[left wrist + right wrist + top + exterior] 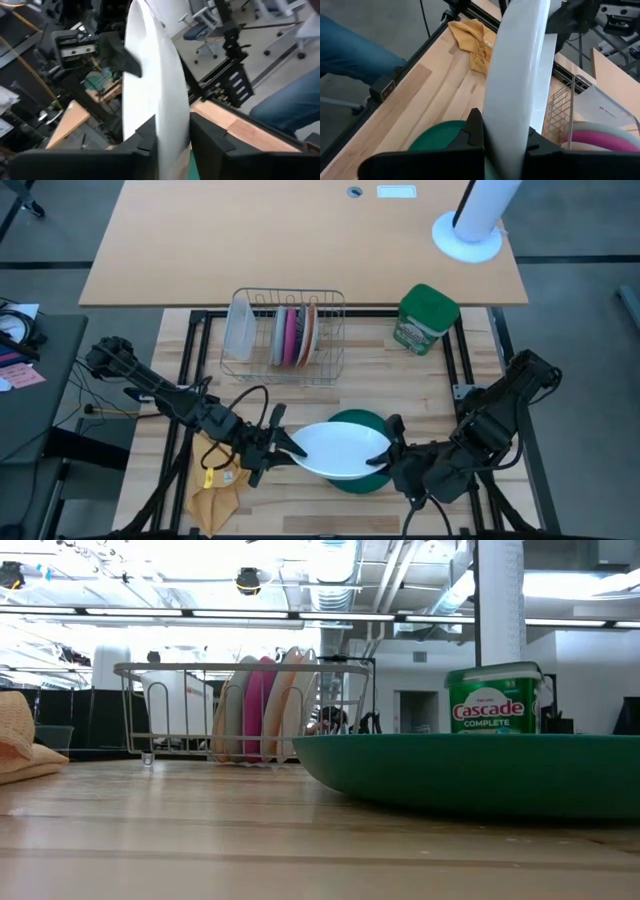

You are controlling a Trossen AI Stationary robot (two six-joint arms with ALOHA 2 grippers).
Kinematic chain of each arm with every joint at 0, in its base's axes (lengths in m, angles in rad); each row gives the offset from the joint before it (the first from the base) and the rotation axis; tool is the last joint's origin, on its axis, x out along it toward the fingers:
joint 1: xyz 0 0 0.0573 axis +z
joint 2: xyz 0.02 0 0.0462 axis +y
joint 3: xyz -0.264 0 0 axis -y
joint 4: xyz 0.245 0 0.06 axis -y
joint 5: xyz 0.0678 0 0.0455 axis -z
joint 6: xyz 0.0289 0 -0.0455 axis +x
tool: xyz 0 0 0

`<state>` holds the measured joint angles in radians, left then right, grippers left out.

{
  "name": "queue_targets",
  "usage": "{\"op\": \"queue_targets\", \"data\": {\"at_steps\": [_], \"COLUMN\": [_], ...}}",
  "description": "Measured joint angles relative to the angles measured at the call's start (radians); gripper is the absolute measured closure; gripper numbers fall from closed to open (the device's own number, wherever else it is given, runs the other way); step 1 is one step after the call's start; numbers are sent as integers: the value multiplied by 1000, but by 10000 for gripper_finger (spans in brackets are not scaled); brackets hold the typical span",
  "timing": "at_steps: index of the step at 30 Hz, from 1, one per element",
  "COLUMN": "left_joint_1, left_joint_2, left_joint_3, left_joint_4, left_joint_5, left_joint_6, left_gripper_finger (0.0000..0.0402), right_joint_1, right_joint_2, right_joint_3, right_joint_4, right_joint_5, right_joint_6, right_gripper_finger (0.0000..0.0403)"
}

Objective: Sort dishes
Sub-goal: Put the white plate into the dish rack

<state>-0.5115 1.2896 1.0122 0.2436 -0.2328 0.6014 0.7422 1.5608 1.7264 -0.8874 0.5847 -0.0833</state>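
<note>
The white plate [335, 448] is held above the green plate [362, 477] near the table's [180, 355] front edge; the left gripper [287, 445] is still closing on its left rim, the right gripper [385, 459] is clamped on its right rim; the rack [285, 340] behind holds grey, pink [291, 335] and patterned plates upright; a canister [426, 319] stands to its right; a yellow cloth [218, 485] lies front-left.

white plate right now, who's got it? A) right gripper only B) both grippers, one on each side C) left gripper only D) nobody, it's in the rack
A: the right gripper clamps one edge of the white plate while the left gripper is still closing on the opposite edge, and the right wrist view shows its own fingers closed on the rim.
</note>
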Motion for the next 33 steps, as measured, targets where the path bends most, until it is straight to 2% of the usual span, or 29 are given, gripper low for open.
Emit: {"op": "queue_targets", "data": {"at_steps": [5, 12, 23, 27, 33], "left_joint_1": [0, 7, 8, 8, 8], "left_joint_2": [3, 3, 3, -8, -60], "left_joint_3": [-1, 1, 75, 75, 75], "left_joint_4": [-17, -12, -90, -83, -100], "left_joint_5": [31, 49, 46, 43, 27], "left_joint_6": [3, 13, -9, 16, 6], "left_gripper_finger": [366, 366, 367, 367, 370], "right_joint_1": [-6, -6, -6, -7, -5], "right_joint_2": [2, 2, -2, -4, -7], "right_joint_3": [0, 0, 3, 3, 4], "right_joint_4": [-9, -14, -15, -23, -90], "right_joint_5": [-21, -16, 12, 62, 171], "right_joint_6": [-32, -29, -2, 37, 126], "right_gripper_finger": [372, 372, 345, 325, 270]}}
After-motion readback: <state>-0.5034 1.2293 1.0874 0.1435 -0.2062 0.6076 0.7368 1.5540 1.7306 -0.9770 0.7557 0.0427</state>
